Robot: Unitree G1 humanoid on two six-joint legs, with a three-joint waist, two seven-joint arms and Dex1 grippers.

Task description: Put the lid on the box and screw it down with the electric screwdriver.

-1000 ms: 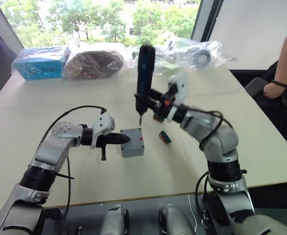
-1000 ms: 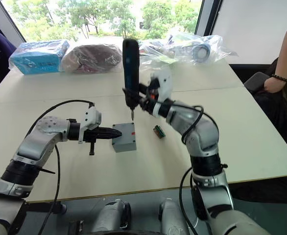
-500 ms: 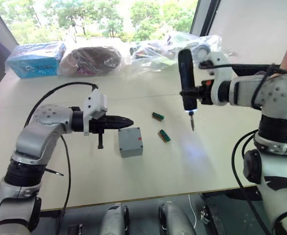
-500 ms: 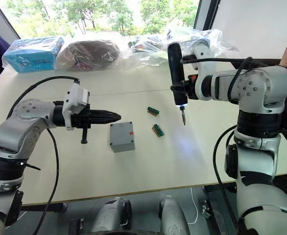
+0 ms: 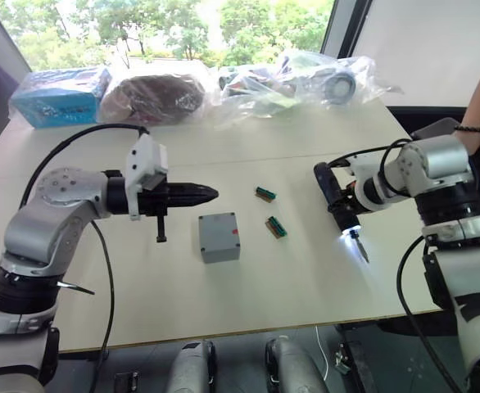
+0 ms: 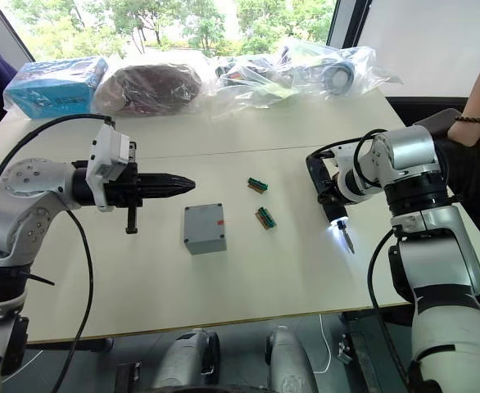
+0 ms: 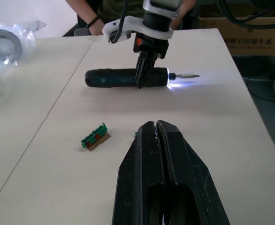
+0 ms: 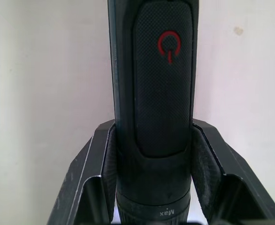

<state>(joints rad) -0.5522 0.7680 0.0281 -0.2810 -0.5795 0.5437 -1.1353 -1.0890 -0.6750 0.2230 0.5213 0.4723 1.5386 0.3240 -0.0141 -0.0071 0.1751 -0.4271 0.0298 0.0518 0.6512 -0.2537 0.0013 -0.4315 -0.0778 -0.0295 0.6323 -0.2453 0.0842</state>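
The small square grey metal-look box (image 5: 219,237) sits on the pale surface (image 5: 248,278) with its flat grey lid (image 5: 218,224) already on top, a tiny red mark on the lid's 3 o'clock edge. The slim black cylindrical electric screwdriver (image 5: 337,204) is well apart from it, out at 3 o'clock, pinched around its barrel by the right gripper (image 7: 143,75); its thin bit (image 5: 360,248) points toward 5 o'clock, low over the surface, and the tip light is glowing. The left gripper (image 5: 192,193) hovers just past the box's 10 o'clock corner, fingers pressed together and holding nothing.

The main risk, as I judge it, is the lit tool: if the bit is spinning when it meets the surface, it could skate or twist in the grasp. The lid is also unheld, so a nudge could shift it if the screws are not fully seated. Two small green-and-gold connector pieces (image 5: 275,228) lie between box and screwdriver, where a low return sweep could scatter them.
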